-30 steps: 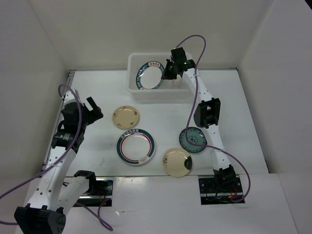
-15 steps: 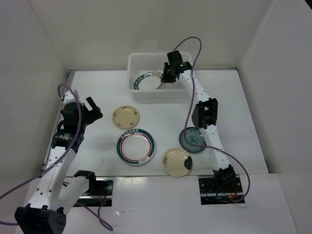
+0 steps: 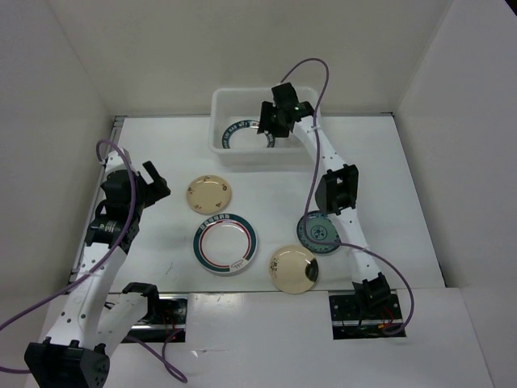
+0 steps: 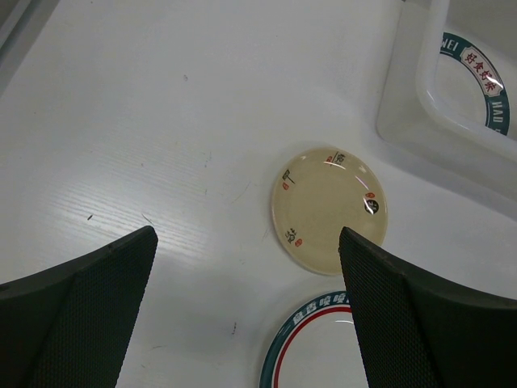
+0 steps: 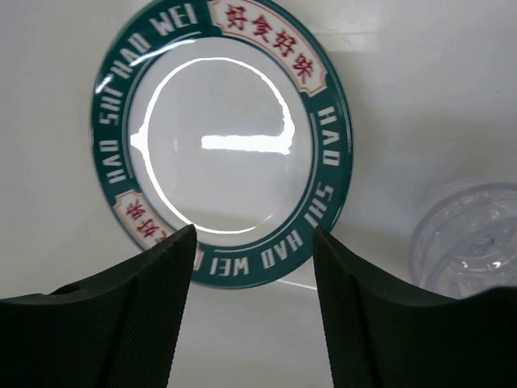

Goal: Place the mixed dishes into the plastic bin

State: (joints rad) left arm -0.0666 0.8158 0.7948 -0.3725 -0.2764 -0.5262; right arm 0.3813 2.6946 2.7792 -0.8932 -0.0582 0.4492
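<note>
Inside plastic bin [image 3: 242, 158], green-rimmed white plate [image 5: 220, 139]

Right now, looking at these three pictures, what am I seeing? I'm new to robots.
Two robot arms, each with a two-finger gripper, stand at the edge of a table. One picture looks down from above; the other two come from wrist cameras. The right gripper hangs open over a plastic bin, where a green-rimmed plate and a clear glass cup lie. The left gripper is open too, holding nothing. On the table lie a far cream plate, a near cream plate, a second green-rimmed plate and a teal plate.
</note>
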